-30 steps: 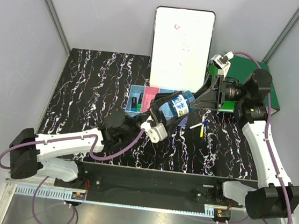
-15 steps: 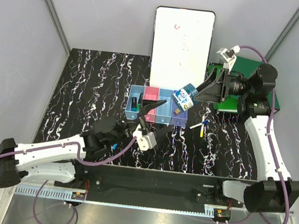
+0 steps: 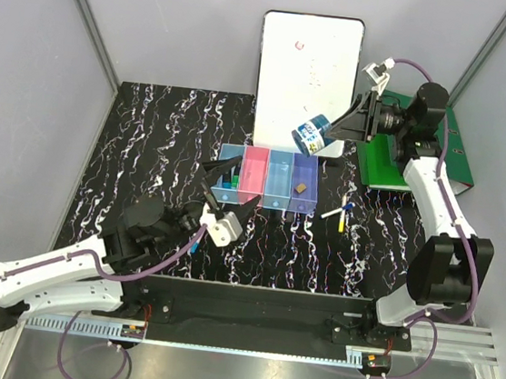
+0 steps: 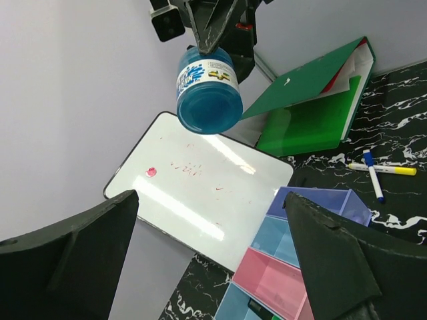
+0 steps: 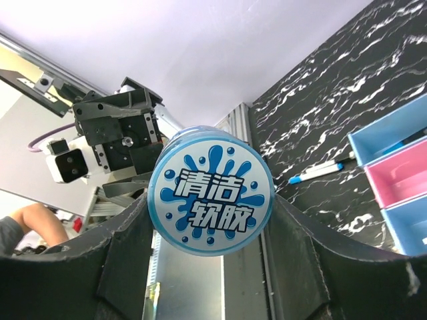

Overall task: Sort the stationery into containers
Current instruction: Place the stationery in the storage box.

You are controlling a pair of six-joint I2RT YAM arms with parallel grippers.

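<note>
My right gripper point(image 3: 331, 131) is shut on a round blue tub point(image 3: 311, 135) with a printed lid and holds it in the air in front of the whiteboard. The lid is in the middle of the right wrist view point(image 5: 212, 200), and the tub hangs at the top of the left wrist view point(image 4: 209, 93). My left gripper point(image 3: 230, 189) is open and empty high above the near-left end of the row of bins point(image 3: 276, 199). A green-black marker point(image 3: 226, 183) lies in the leftmost light blue bin. A tan block point(image 3: 300, 188) lies in the purple bin. Two slim pens point(image 3: 342, 214) lie right of the bins. A blue-ended pen point(image 3: 193, 246) lies by my left arm.
The large whiteboard point(image 3: 307, 77) leans at the back behind the bins. The green binder point(image 3: 422, 154) lies open at the back right, under my right arm. In the left wrist view the binder point(image 4: 313, 107) and the two pens point(image 4: 373, 175) are at the right.
My right gripper has carried the blue tub back, from over the bins to in front of the whiteboard. My left gripper has drawn away from the tub toward the near left.
</note>
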